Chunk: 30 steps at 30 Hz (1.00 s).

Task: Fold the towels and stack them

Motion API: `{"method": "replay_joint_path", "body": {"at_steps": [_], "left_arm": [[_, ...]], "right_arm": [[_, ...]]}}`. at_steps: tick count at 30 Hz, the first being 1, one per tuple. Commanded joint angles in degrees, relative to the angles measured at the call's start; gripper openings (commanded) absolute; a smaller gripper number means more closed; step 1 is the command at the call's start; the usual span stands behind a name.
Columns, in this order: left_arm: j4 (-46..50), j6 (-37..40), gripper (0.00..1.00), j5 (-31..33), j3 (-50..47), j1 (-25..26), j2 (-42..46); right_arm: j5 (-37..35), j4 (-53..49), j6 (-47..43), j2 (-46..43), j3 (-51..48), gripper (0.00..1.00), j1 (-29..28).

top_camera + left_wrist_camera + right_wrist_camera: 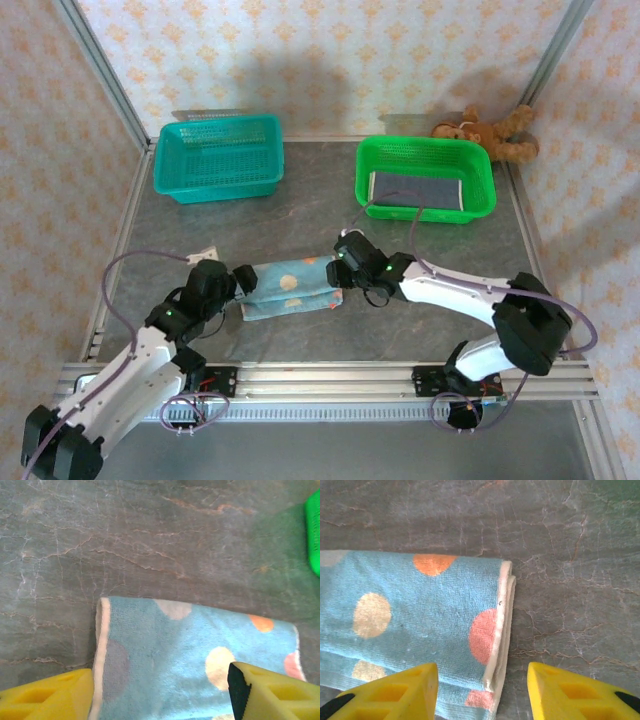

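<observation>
A light blue towel (292, 288) with orange, cream and pink dots lies folded into a long strip at the middle of the table. My left gripper (243, 283) hovers at its left end, open. In the left wrist view the yellow fingers (50, 695) stand on either side of the white-hemmed edge of the towel (190, 650), with nothing pinched. My right gripper (343, 262) is at the towel's right end, also open. Its fingers (390, 692) straddle the doubled hem of the towel (420, 620) and hold nothing.
A green basket (480, 165) at the back right holds a folded grey-blue cloth (415, 190). A teal basket (218, 155) stands at the back left. A brown teddy bear (490, 132) sits in the far right corner. Patterned walls enclose the table.
</observation>
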<state>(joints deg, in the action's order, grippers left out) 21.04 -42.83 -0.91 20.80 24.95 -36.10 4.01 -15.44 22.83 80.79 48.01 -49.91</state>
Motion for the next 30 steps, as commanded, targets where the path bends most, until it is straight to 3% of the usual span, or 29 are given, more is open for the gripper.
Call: {"method": "replay_joint_path", "body": {"at_steps": [1,8,14,30], "left_arm": [[7.93,-5.28,0.70,1.21,-0.10,0.27,3.01],[12.13,-7.06,0.51,1.07,2.48,0.18,-3.55],[8.61,-4.17,0.35,0.34,3.33,-0.26,-11.56],[1.78,1.43,0.29,-4.42,3.55,-3.46,-21.20]], "right_arm": [[-3.34,-4.45,2.57,-1.06,1.32,0.48,0.04],[-1.76,-8.55,5.45,5.43,5.61,0.31,0.47],[0.82,-7.83,9.43,9.33,6.24,0.29,0.96],[4.20,-4.13,12.73,13.07,5.97,0.31,0.96]]}}
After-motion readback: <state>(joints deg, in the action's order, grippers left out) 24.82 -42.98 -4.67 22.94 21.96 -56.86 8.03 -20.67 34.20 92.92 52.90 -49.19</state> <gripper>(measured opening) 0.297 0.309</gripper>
